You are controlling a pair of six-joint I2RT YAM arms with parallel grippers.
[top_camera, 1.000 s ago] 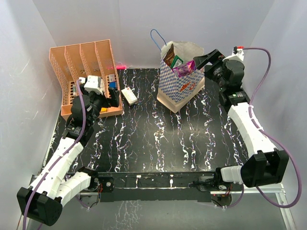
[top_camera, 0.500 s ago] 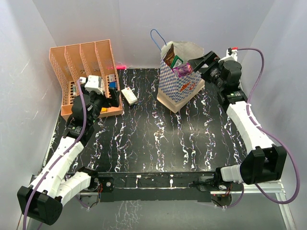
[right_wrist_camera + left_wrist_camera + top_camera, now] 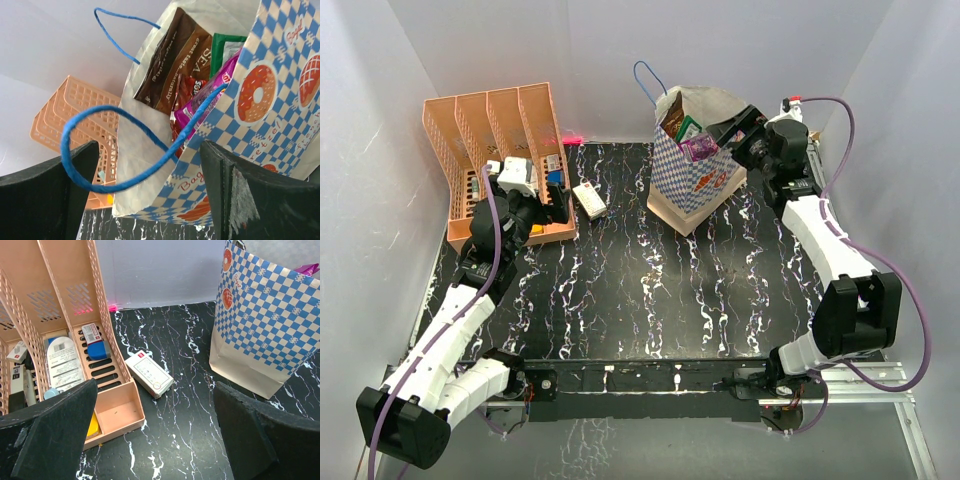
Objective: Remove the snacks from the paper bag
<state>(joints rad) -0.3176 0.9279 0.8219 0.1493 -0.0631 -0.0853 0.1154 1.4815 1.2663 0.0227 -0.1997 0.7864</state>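
The right gripper (image 3: 147,192) is held released by the blue-checked white paper bag (image 3: 260,117) of foil snack packets (image 3: 172,65); the left gripper (image 3: 150,440) is released too.

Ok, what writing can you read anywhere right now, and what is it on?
"SEA": on the dark brown packet, inside the bag.
"Bagel": on the checked paper bag, outer side.
"retzel", first letter hidden: same bag.
Finer print on that packet, the red packet, the white box and the labels in the pink rack: too small or blurred.
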